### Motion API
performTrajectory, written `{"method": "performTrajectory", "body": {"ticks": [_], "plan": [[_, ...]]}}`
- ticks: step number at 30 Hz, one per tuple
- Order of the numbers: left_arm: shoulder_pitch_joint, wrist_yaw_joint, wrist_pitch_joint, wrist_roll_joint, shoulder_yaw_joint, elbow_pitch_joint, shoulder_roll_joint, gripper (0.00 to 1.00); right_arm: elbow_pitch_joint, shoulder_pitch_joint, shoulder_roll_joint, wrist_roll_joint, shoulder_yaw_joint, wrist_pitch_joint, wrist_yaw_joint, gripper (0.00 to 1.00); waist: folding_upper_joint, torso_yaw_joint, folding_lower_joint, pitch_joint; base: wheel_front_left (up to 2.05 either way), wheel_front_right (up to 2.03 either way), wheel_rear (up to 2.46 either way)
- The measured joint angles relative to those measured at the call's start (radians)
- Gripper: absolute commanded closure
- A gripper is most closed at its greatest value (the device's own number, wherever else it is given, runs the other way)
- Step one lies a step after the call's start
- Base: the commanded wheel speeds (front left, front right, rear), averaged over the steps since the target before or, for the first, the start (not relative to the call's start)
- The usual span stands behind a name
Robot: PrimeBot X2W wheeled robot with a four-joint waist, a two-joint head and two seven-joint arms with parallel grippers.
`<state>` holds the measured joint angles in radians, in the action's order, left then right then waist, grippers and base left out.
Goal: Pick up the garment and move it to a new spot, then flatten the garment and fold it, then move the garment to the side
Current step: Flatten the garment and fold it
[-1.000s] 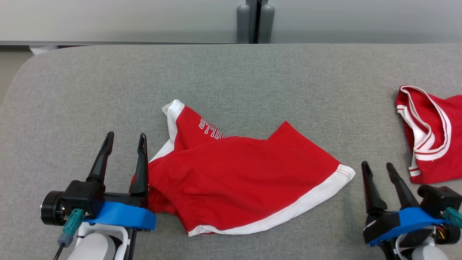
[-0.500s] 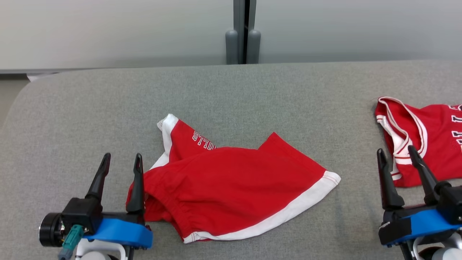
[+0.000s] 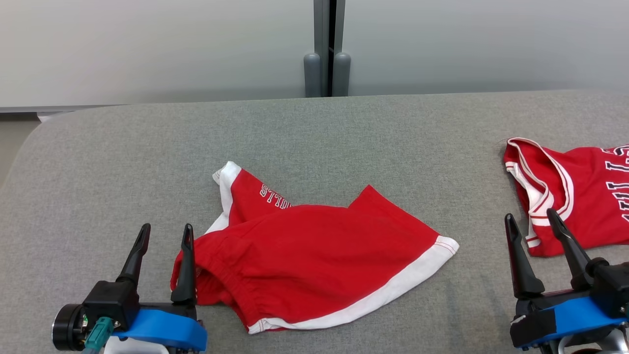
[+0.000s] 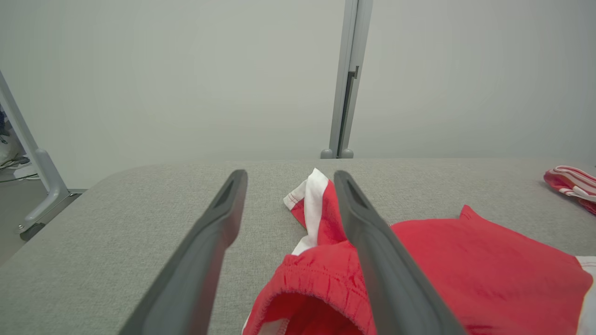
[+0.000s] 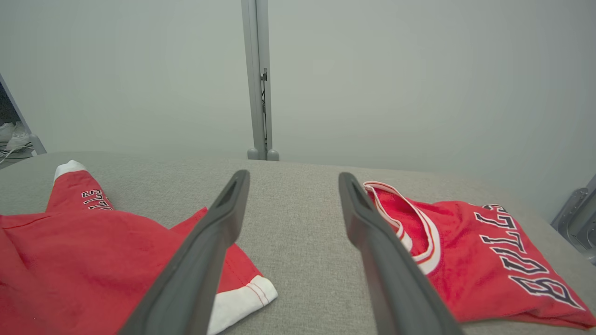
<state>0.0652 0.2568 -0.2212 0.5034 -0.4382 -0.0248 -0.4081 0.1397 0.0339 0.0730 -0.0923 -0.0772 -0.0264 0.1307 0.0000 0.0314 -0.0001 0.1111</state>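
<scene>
Left gripper (image 3: pixel 167 228), fingers apart and empty, sits just beside the rumpled red, white-trimmed shorts (image 3: pixel 314 260) mid-tabletop (image 3: pixel 344 137). The right gripper (image 3: pixel 529 215), likewise spread, is near a red jersey (image 3: pixel 585 206).

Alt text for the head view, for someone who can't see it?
Rumpled red shorts with white trim lie on a grey padded surface. The open left end effector is at their waistband end; the open right end effector is beside a red jersey.
</scene>
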Motion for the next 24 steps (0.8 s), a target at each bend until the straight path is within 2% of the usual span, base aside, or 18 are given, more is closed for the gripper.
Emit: {"method": "performTrajectory", "body": {"ticks": [12, 16, 24], "plan": [[0.001, -0.002, 0.027, 0.01, -0.02, 0.009, -0.004, 0.0, 0.0, 0.001, -0.006, 0.0, 0.002, 0.003, 0.0, 0.0, 0.0, 0.002, 0.0, 0.012, 0.0, 0.0, 0.0], [-0.007, -0.034, 0.091, 0.058, -0.05, 0.004, 0.011, 0.0, -0.004, 0.0, -0.007, -0.004, 0.004, 0.004, 0.0, 0.0, 0.0, 0.004, 0.0001, 0.015, 0.0, 0.0, 0.0], [-0.041, -0.064, 0.228, 0.145, -0.098, -0.019, 0.04, 0.0, -0.014, -0.004, -0.008, -0.011, 0.007, 0.003, 0.0, 0.0, 0.0, 0.003, 0.0001, 0.038, 0.0, 0.0, 0.0]]}}
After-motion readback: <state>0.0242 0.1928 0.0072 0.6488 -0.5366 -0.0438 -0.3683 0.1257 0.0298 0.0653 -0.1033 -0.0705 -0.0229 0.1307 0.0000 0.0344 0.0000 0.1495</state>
